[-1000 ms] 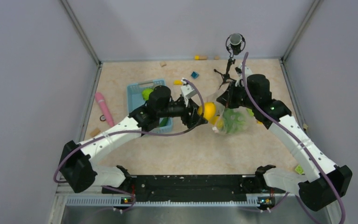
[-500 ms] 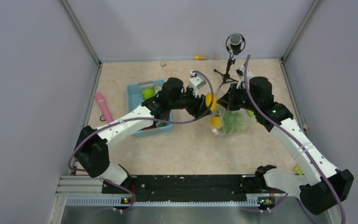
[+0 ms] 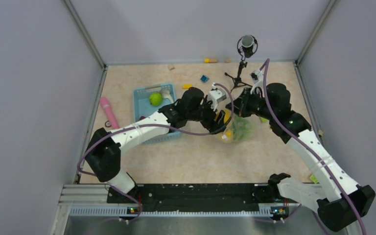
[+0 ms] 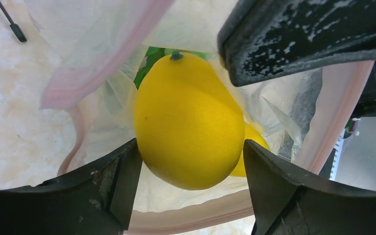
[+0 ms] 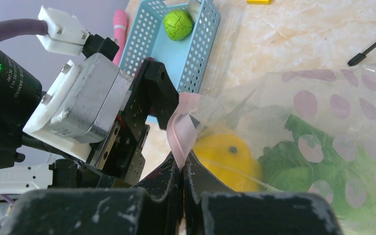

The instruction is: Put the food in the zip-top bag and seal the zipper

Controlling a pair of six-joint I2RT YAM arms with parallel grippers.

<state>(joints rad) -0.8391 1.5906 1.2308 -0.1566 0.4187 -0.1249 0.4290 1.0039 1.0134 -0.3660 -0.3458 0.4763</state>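
The left arm [image 3: 137, 131] reaches far and right, its left gripper [image 4: 188, 159] open around the yellow citrus [image 4: 188, 117]. The right arm [image 3: 313, 147] stretches far and left, its right gripper [image 5: 182, 166] pinched tight on the zipper [image 5: 178, 129].

The bag [image 5: 323, 98] is thin clear plastic film, crinkled and shiny, with pale printed dots. Its zipper [image 4: 103, 53] is a smooth, slightly milky pink plastic strip. The yellow fruit [image 4: 188, 125] is smooth plastic with a soft, almost matt sheen. The lettuce [image 5: 293, 161] looks wrinkled behind the film. The left gripper [image 4: 190, 147] has fingers [image 4: 298, 196] of matt black plastic, a little grainy; its housing [image 5: 85, 98] looks like brushed bare metal. The basket [image 5: 200, 49] is light blue plastic full of holes. The table [image 5: 298, 34] has a smooth marble pattern with weak gloss.
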